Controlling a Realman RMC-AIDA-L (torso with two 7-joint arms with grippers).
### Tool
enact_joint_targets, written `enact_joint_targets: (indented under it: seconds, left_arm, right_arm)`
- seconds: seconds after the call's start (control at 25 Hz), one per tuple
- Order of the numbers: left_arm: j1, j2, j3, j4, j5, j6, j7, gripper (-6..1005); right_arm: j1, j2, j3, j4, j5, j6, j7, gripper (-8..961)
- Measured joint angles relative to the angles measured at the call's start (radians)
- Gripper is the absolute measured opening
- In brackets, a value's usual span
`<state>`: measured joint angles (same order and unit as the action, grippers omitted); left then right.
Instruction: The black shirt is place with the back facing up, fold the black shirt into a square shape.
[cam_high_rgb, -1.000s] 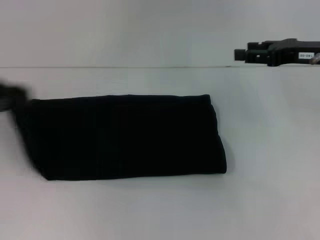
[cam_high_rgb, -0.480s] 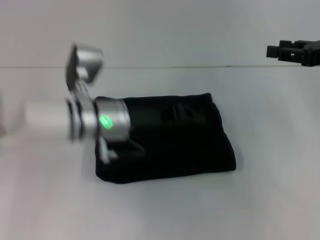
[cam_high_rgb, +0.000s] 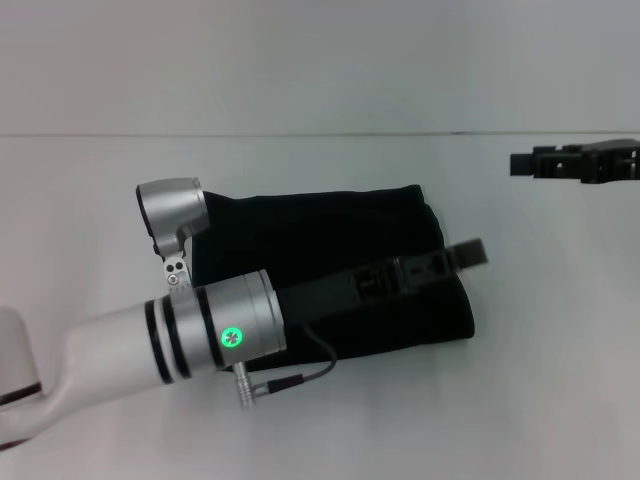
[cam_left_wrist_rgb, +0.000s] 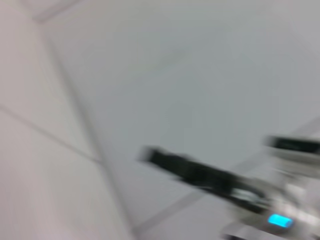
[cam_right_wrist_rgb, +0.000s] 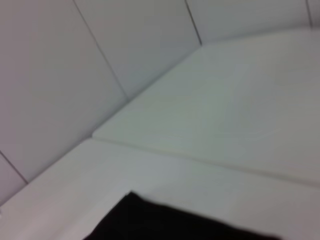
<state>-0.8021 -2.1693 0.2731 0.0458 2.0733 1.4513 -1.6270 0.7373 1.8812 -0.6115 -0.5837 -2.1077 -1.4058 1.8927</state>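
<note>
Item: black shirt, folded to a compact block, centre of the white tabletop; long axis 9-to-3 o'clock in the head view.

Left pincer: held in the air above the shirt, arm entering from 8 o'clock, tip at the shirt's 3 o'clock edge. Its fingers are not clamped on cloth; whether they are apart cannot be told.

Right pincer: raised at 2 o'clock, well apart from the shirt; finger state cannot be told.

Judgement: left arm nearer; it governs the next fold.
</note>
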Motion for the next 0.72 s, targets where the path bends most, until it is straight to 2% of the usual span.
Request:
enact_joint_targets:
  seconds: [0.16, 0.32, 0.52, 0.72]
  left_arm:
    - [0.015, 0.002, 0.068, 0.066, 0.001, 0.123, 0.013, 411]
    - [0.051, 0.004, 0.128, 0.150, 0.001, 0.194, 0.118, 527]
    - [0.107, 0.008, 0.221, 0.311, 0.002, 0.234, 0.169, 648]
    - [0.138, 0.018, 0.248, 0.381, 0.011, 0.228, 0.194, 778]
  right_arm:
    - [0.019, 0.009, -0.070, 0.022, -0.033, 0.026, 0.116, 605]
    - [0.053, 0.018, -0.125, 0.106, -0.062, 0.081, 0.192, 593]
    - [0.086, 0.051, -0.142, 0.190, -0.074, 0.148, 0.223, 577]
    - [0.103, 0.092, -0.165, 0.232, -0.075, 0.239, 0.264, 562]
